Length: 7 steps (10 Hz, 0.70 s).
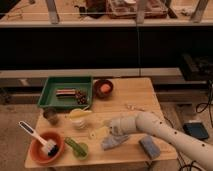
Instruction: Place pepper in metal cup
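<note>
Nearest, a grey cloth [114, 142] lies just nearside of the fingers [107, 130], with a blue sponge [149, 146] back along the arm. The fingers sit low over the bench [142, 95], at the pepper [97, 133]; whether they are spread or closed, I cannot tell. The metal cup [50, 116] stands well ahead of them, with a yellow cup [79, 118] between.

Risks:
- The pepper may slip in transit.
- The arm may clip the yellow cup.
- A drop may bounce off the small rim.

No legible writing observed.
</note>
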Each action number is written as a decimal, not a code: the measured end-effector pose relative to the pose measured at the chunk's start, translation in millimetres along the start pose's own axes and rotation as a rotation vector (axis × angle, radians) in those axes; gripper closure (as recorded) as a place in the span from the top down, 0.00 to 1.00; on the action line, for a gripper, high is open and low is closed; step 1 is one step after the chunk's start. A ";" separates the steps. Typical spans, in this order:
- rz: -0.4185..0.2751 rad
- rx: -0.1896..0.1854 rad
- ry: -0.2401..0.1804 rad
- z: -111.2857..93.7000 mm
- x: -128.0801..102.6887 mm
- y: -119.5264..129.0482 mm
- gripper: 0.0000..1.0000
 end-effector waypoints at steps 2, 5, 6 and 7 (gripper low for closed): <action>-0.007 0.000 -0.001 -0.5 0.7 -1.1 0.80; -0.259 -0.003 -0.103 7.6 22.6 -29.7 0.80; -0.343 -0.027 -0.144 14.3 28.0 -38.3 0.80; -0.411 -0.059 -0.202 25.5 30.9 -46.9 0.80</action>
